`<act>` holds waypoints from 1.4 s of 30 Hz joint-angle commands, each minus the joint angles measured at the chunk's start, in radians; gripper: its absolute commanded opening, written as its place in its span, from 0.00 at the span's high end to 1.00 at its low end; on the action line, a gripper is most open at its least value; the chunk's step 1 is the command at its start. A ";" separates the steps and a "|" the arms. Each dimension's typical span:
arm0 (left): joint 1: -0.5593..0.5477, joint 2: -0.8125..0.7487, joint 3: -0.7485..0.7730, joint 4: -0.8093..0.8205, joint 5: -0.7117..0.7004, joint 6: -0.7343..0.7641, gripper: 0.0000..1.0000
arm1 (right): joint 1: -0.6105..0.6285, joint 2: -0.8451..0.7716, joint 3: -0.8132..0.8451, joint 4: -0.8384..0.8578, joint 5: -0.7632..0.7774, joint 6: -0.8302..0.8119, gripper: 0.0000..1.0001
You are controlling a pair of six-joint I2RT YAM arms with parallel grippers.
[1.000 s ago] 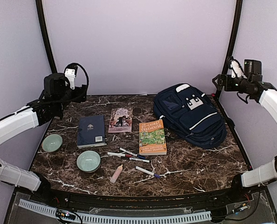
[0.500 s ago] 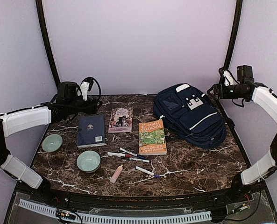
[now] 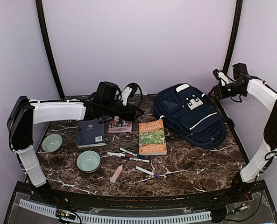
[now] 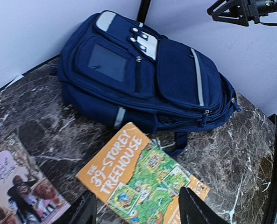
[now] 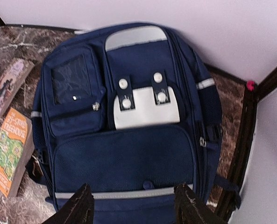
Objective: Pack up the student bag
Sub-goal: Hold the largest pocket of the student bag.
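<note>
**Navy bag at far right**

The student bag [image 3: 189,114], navy with grey patches, pale stripes and white snaps, lies front up at the surface's [image 3: 199,163] far right, just beside an orange book [image 3: 152,136]. The left tool [image 4: 138,207] and right tool [image 5: 131,205] hover, fingers apart, empty.

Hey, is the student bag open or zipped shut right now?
Shut: the student bag lies flat, every visible zip closed, no lining showing.

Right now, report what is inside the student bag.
Nothing inside shows. The student bag lies front up, and its pockets look zipped shut, so the fabric covers whatever it holds, if anything.
</note>
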 commanded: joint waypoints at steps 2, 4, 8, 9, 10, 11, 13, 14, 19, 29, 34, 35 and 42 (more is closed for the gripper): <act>-0.102 0.103 0.115 -0.016 0.015 -0.045 0.38 | -0.043 -0.008 -0.078 -0.132 0.063 -0.175 0.43; -0.135 0.140 0.142 -0.006 0.021 -0.064 0.38 | -0.057 -0.012 -0.118 -0.147 0.068 -0.210 0.45; -0.193 0.211 0.194 -0.008 0.044 -0.083 0.38 | -0.082 -0.012 -0.211 -0.157 0.136 -0.299 0.63; -0.207 0.224 0.204 -0.017 0.042 -0.085 0.38 | -0.095 -0.011 -0.224 -0.168 0.138 -0.330 0.66; -0.218 0.236 0.210 -0.023 0.038 -0.091 0.38 | -0.108 -0.008 -0.234 -0.185 0.134 -0.356 0.69; -0.228 0.244 0.214 -0.028 0.036 -0.097 0.38 | -0.120 -0.002 -0.242 -0.203 0.133 -0.383 0.70; -0.241 0.257 0.211 -0.035 0.040 -0.108 0.38 | -0.136 0.001 -0.261 -0.221 0.146 -0.437 0.69; -0.247 0.259 0.206 -0.038 0.040 -0.111 0.38 | -0.138 -0.004 -0.276 -0.216 0.172 -0.460 0.66; -0.258 0.263 0.172 -0.055 0.025 -0.101 0.38 | -0.138 -0.011 -0.313 -0.140 0.293 -0.502 0.59; -0.263 0.264 0.165 -0.061 0.025 -0.094 0.38 | -0.121 0.048 -0.336 -0.085 0.353 -0.672 0.53; -0.263 0.264 0.169 -0.049 0.039 -0.108 0.38 | -0.080 0.090 -0.329 -0.057 0.365 -0.701 0.52; -0.263 0.264 0.171 -0.051 0.039 -0.105 0.38 | -0.068 0.096 -0.331 -0.043 0.367 -0.701 0.51; -0.263 0.278 0.197 -0.071 0.021 -0.103 0.38 | 0.021 0.083 -0.396 0.056 0.271 -0.733 0.37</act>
